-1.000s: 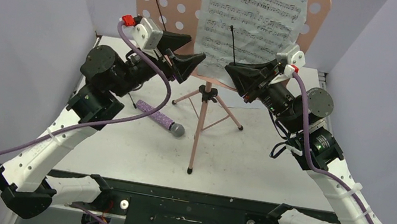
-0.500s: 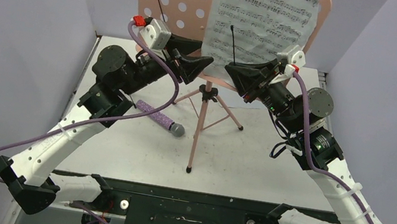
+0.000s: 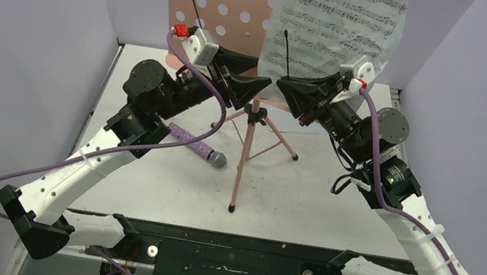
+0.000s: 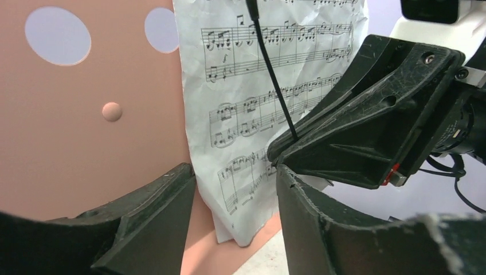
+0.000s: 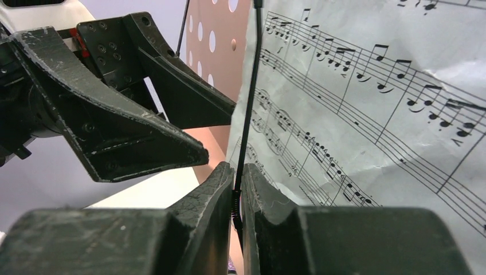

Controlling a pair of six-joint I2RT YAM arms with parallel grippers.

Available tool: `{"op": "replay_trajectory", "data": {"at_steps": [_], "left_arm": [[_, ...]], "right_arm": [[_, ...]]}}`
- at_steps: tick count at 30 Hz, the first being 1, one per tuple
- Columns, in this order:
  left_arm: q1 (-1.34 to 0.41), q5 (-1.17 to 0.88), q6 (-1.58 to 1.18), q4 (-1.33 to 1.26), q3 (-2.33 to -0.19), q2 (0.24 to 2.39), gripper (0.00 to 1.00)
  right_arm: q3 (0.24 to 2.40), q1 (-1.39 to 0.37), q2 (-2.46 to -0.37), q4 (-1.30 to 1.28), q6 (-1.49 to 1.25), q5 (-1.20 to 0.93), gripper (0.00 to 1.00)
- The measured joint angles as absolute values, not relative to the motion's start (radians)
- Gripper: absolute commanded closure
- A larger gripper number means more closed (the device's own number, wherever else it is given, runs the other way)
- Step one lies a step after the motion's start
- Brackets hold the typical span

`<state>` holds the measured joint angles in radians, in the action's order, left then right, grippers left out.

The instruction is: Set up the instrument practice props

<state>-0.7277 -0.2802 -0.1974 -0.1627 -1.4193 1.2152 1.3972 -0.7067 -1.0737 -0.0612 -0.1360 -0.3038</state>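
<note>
One page (image 3: 335,26) is straddled by spread left jaws; the clip wire (image 5: 246,103) is pinched by right jaws, seemingly to admit it.

Reaches up and inward with left arm (image 3: 85,164) and right arm (image 3: 409,212), tips nearly meeting. Holds left tool (image 4: 236,172) partly open, jaws apart. Pinches a thin black rod (image 5: 247,114) in right tool (image 5: 238,170), jaws almost touching.
</note>
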Motion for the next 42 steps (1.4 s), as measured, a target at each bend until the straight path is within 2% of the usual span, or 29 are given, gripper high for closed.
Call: {"op": "replay_trajectory", "data": {"at_steps": [4,11,18,20,22,31,42], "left_arm": [[-0.733,-0.266,-0.189,-0.162,-1.403,1.206,0.39],[-0.732,-0.228,-0.169,-0.160,-1.396,1.179,0.32],[-0.732,-0.203,-0.149,-0.159,-1.364,1.141,0.08],[-0.732,-0.203,-0.146,-0.161,-1.350,1.126,0.03],[-0.732,-0.208,-0.147,-0.163,-1.328,1.106,0.04],[-0.731,-0.312,-0.208,-0.262,-1.184,1.002,0.04],[-0.731,-0.444,-0.251,-0.407,-0.862,0.777,0.04]], "right_arm": [[1.397,-0.706,-1.074,-0.059,-0.140,-0.293,0.72],[1.397,-0.707,-1.064,-0.007,-0.150,-0.288,0.29],[1.394,-0.707,-1.034,0.011,-0.147,-0.274,0.01],[1.390,-0.707,-1.021,0.015,-0.148,-0.271,0.08],[1.390,-0.707,-1.011,0.017,-0.147,-0.268,0.10],[1.356,-0.707,-0.980,0.058,-0.153,-0.299,0.10],[1.252,-0.707,-0.969,0.073,-0.162,-0.566,0.10]]}}
